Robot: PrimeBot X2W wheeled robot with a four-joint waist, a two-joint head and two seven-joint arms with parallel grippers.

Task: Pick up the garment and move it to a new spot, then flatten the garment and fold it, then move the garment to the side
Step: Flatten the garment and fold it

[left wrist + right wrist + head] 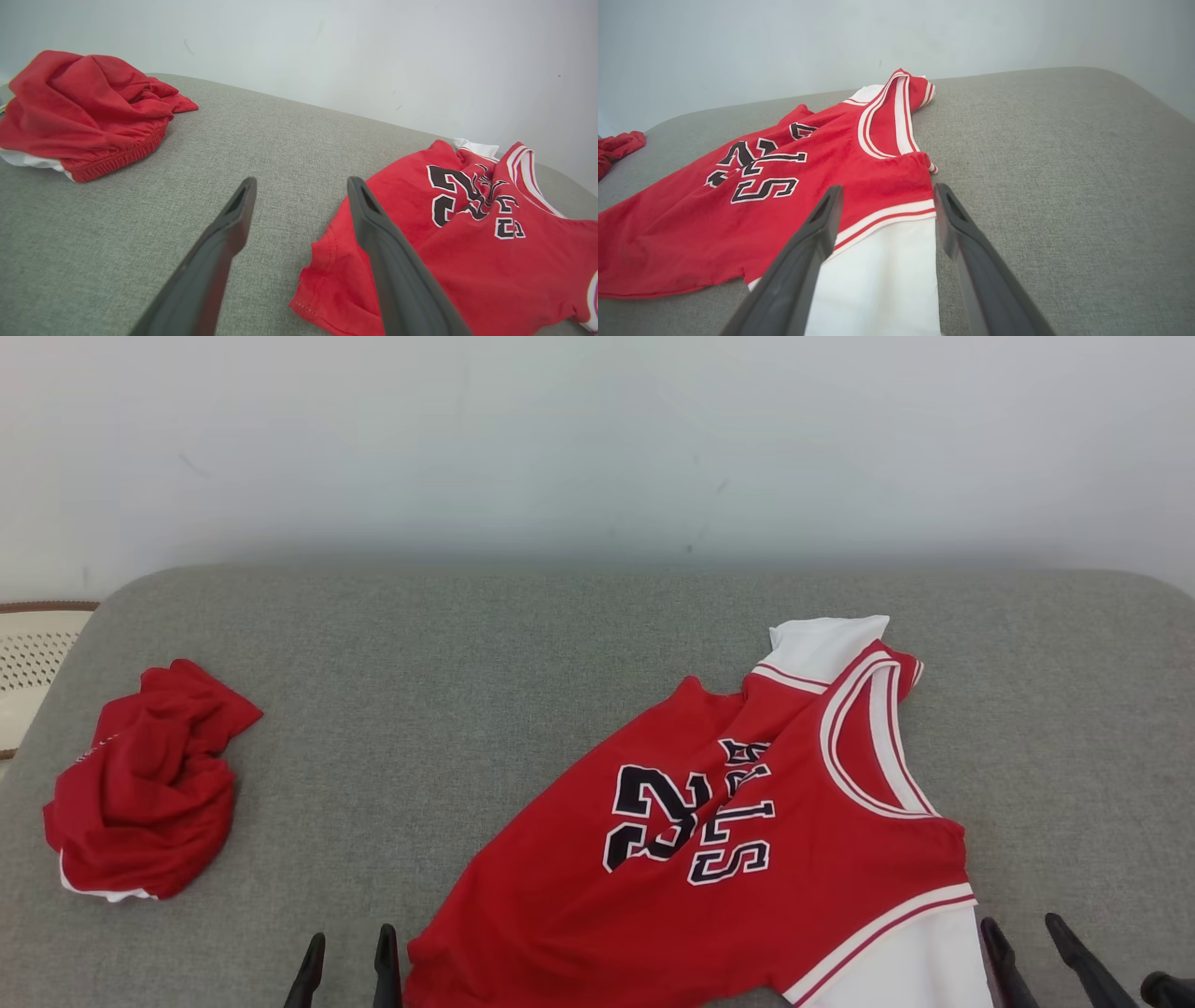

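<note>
The garment (709, 859) is a red jersey with white sleeves and black-and-white lettering, spread loosely and a little wrinkled on the grey cushion, toward the front right. In the left wrist view the garment (467, 233) lies to the right, its hem corner by the right finger. My left gripper (347, 947) stands open at the front edge, just left of the hem, nothing between its fingers (238, 210). My right gripper (1025, 938) is open beside the near white sleeve. In the right wrist view the garment (784, 196) stretches leftward and the white sleeve lies under the open right gripper (887, 196).
A crumpled red cloth (140, 784) with an elastic band lies at the cushion's left end, also large in the left wrist view (84, 107). A pale perforated basket (33, 658) stands beyond the left edge. A white wall runs behind the grey cushion (523, 644).
</note>
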